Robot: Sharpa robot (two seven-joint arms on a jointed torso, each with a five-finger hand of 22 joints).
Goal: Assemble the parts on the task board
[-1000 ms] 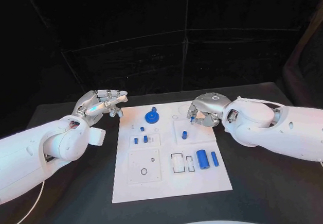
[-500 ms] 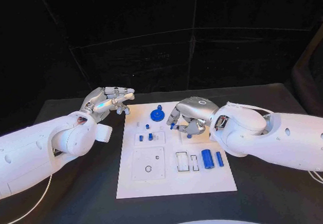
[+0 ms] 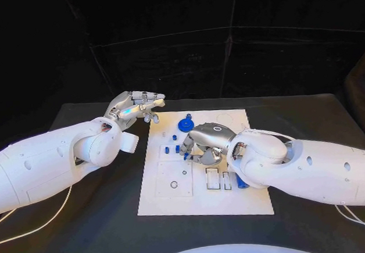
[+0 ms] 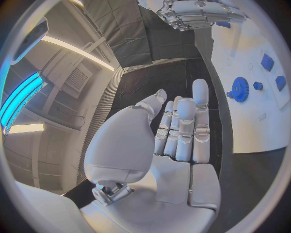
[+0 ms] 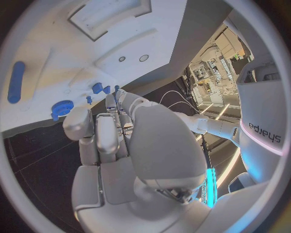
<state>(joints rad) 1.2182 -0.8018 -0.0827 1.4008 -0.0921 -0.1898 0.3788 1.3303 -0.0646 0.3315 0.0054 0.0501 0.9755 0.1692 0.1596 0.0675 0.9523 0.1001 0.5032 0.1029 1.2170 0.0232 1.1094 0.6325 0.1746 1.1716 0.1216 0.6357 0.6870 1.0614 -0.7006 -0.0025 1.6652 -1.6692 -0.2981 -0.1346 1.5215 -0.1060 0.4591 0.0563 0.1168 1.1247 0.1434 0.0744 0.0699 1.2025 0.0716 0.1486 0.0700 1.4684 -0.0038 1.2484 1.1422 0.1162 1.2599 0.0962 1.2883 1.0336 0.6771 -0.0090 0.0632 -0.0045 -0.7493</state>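
We see the white board [image 3: 205,183] lying in the middle of the black table [image 3: 88,226]. Small blue parts sit on it.

A blue gear [image 3: 186,125] sits near the far edge of the board, at about 12 o'clock from the board's middle. In the left wrist view we see the same gear [image 4: 239,89] with small blue pieces [image 4: 266,62] near it. A few little blue pegs [image 3: 165,150] stand on the left half of the board, at about 10 o'clock from its middle. A longer blue bar [image 3: 241,182] lies at about 3 o'clock, partly hidden under the right arm. In the right wrist view we see a long blue bar [image 5: 16,81] lying flat on the board.

Our left hand [image 3: 136,108] is up in the air, off the board, at about 10 o'clock from the gear. Its fingers [image 4: 182,121] are straight and pressed close together, and it holds nothing.

Our right hand [image 3: 202,144] is over the middle of the board, at about 5 o'clock from the gear. Its fingers [image 5: 109,133] are curled in close together. We cannot tell if they pinch a part.
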